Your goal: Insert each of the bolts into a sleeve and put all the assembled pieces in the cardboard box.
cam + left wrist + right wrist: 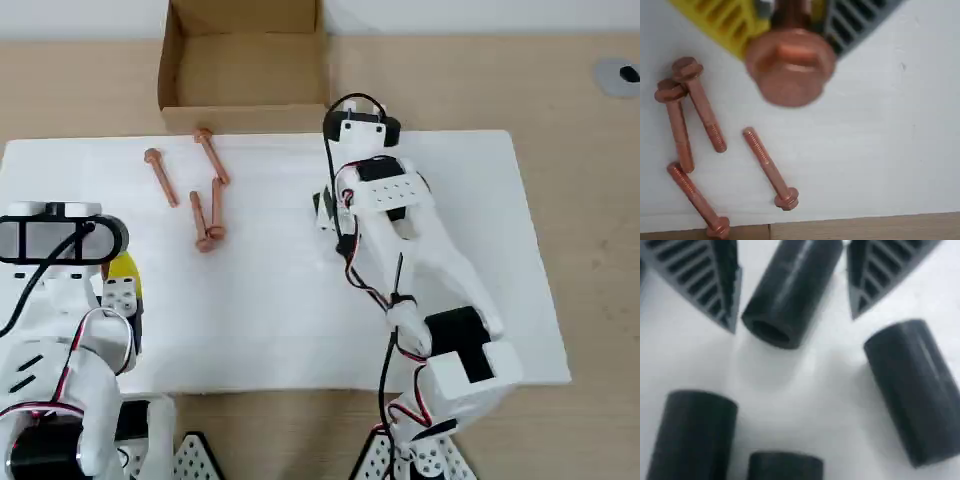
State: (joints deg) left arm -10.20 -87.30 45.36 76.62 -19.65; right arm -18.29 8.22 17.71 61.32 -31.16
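My left gripper point(790, 46), with one yellow and one grey finger, is shut on a copper bolt point(790, 67) whose hexagonal head faces the camera. It hovers over the white sheet point(880, 150), where several more copper bolts point(770, 167) lie loose. In the high view these bolts point(205, 215) lie just in front of the cardboard box point(245, 60). My right gripper point(792, 315) is open, its grey fingers point(700, 275) straddling a dark sleeve point(790, 290) that lies on the sheet. Three more dark sleeves point(912, 390) lie close around it.
The white sheet point(270, 320) covers most of the wooden table. The box stands open at the sheet's far edge, left of centre. The right arm point(400, 230) stretches across the sheet's middle right. The left arm's body point(60, 330) sits at the near left corner.
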